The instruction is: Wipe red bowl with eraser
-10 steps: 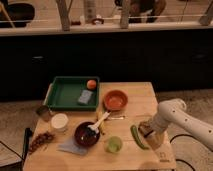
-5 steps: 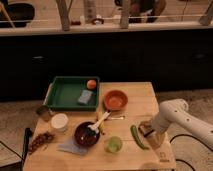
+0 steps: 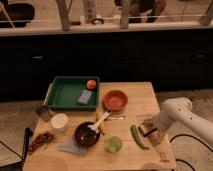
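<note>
The red bowl [image 3: 115, 99] sits upright near the middle of the wooden table [image 3: 140, 92], just right of the green tray. The eraser [image 3: 146, 128], a small tan block with a dark underside, is at the table's right side. My gripper [image 3: 151, 128] comes in from the right on the white arm [image 3: 180, 112] and is down at the eraser, well to the right of and nearer than the red bowl.
A green tray [image 3: 60, 95] holds a blue-grey pad [image 3: 85, 96] and an orange ball [image 3: 91, 84]. A dark bowl with utensils [image 3: 87, 133], a green cup [image 3: 114, 144], a green pepper [image 3: 137, 137], a white cup [image 3: 59, 121] and a metal cup [image 3: 43, 112] stand on the table.
The arm has shifted slightly at the eraser; nothing else on the table has moved.
</note>
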### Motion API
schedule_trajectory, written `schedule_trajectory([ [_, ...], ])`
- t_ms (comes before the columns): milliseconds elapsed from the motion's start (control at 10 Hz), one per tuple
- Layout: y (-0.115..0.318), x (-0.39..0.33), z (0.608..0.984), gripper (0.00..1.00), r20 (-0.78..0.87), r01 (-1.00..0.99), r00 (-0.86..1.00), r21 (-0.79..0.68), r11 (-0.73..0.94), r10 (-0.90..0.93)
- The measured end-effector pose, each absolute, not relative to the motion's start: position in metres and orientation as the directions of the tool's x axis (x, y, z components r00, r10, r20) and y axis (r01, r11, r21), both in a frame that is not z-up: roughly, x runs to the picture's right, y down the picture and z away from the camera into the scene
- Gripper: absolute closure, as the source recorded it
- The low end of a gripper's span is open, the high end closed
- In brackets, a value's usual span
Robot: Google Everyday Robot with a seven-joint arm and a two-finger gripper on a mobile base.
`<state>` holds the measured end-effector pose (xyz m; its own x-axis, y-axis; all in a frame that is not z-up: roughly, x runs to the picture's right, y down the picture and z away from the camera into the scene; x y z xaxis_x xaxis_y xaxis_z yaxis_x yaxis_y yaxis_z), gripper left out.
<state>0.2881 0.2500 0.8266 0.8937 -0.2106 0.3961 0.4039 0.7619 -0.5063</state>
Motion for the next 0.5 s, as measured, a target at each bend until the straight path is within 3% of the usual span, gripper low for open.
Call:
schedule_trajectory([
  [500, 0.2485, 0.2895, 0.8279, 0.80, 0.391, 0.404, 0.896, -0.518, 0.754, -0.212],
])
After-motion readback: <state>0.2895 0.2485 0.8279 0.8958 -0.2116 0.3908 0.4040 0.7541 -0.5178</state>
